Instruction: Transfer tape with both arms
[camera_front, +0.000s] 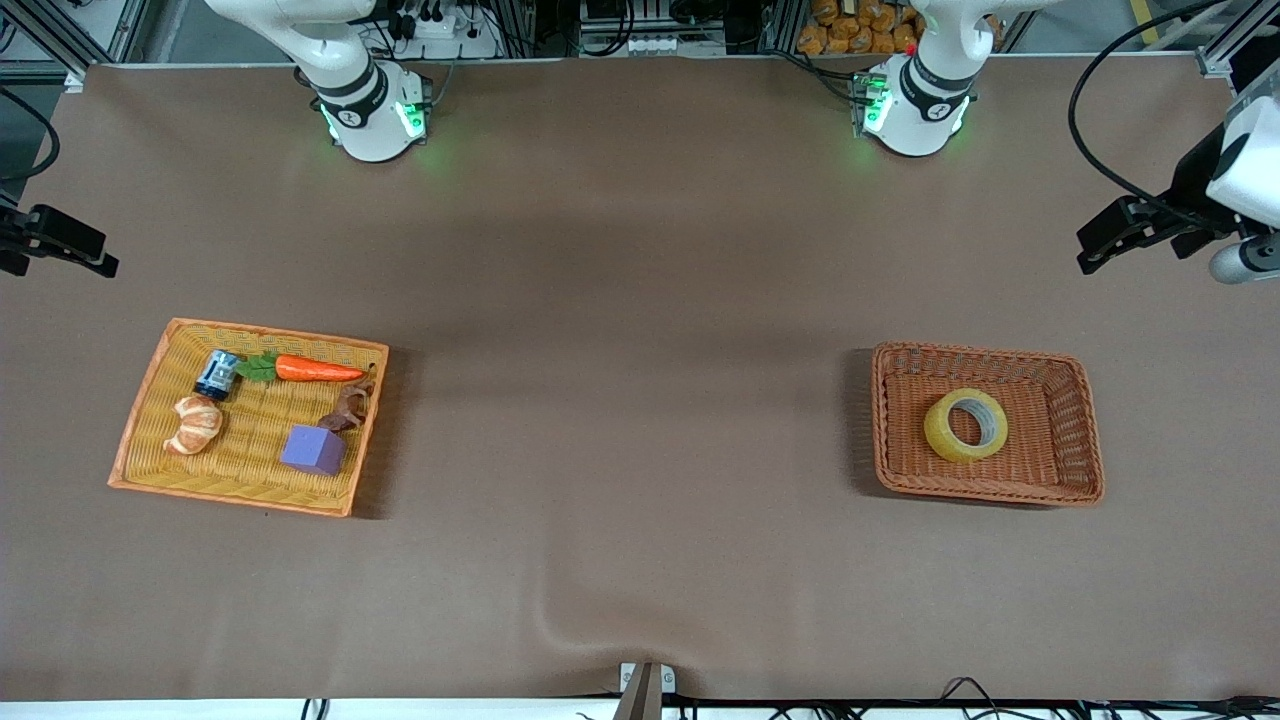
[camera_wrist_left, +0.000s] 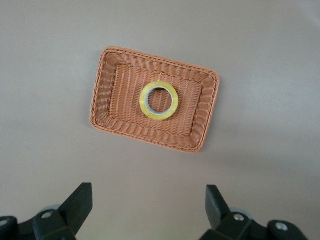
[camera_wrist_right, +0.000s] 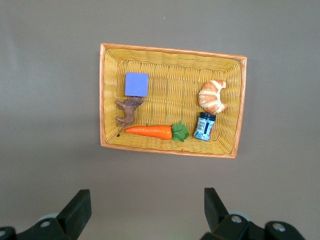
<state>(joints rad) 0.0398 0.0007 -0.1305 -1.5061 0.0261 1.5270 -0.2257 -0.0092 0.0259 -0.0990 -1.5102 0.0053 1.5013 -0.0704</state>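
Observation:
The tape (camera_front: 966, 425), a translucent yellowish roll with a grey core, lies flat in the brown wicker basket (camera_front: 985, 352) toward the left arm's end of the table. It also shows in the left wrist view (camera_wrist_left: 159, 100), in the middle of the basket (camera_wrist_left: 100, 102). My left gripper (camera_wrist_left: 148, 192) is open and empty, high over bare table beside the basket. My right gripper (camera_wrist_right: 147, 197) is open and empty, high over bare table beside the yellow tray (camera_wrist_right: 102, 95). Both grippers show in the front view; the arm bases do too.
The yellow wicker tray (camera_front: 140, 420) toward the right arm's end holds a carrot (camera_front: 315, 369), a croissant (camera_front: 194, 424), a blue jar (camera_front: 217, 374), a purple cube (camera_front: 313, 449) and a brown twisted piece (camera_front: 349, 407). My black grippers hang at both table ends (camera_front: 60, 243) (camera_front: 1140, 228).

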